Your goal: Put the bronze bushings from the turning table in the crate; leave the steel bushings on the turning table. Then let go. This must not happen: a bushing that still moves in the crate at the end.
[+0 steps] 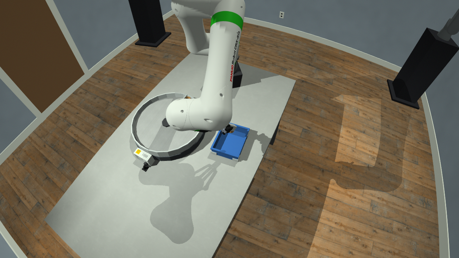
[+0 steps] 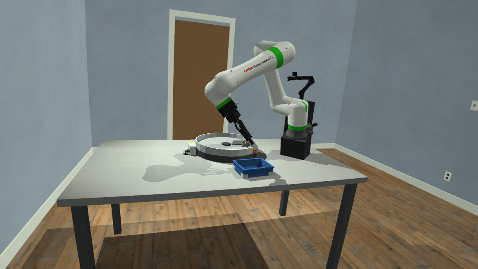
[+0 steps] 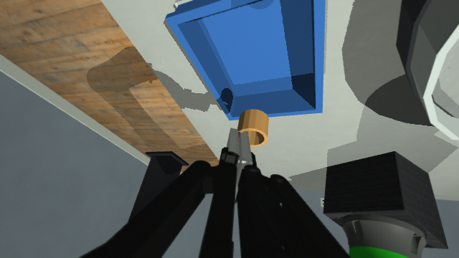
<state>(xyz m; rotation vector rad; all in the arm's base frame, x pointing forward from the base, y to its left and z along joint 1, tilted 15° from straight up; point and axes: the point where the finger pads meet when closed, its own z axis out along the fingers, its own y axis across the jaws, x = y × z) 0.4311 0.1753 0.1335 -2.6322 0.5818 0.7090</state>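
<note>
My gripper (image 1: 231, 129) (image 2: 255, 147) (image 3: 236, 141) is shut on the wall of a bronze bushing (image 2: 254, 151) (image 3: 254, 121), one finger inside its bore. The bushing hangs in the air near the blue crate's robot-side edge. No bushing shows in the visible part of the crate. On the turning table, a steel bushing (image 2: 244, 145) shows with bronze behind it. A bronze bushing (image 1: 188, 97) shows beside the arm, which hides the rest of the group.
A low divider bar (image 2: 237, 142) and a dark hub (image 2: 226, 144) are on the turning table, inside its raised rim. A white sensor box (image 1: 143, 156) (image 2: 191, 148) stands at its outer side. The black robot base (image 2: 295, 147) (image 3: 362, 183) is behind the crate.
</note>
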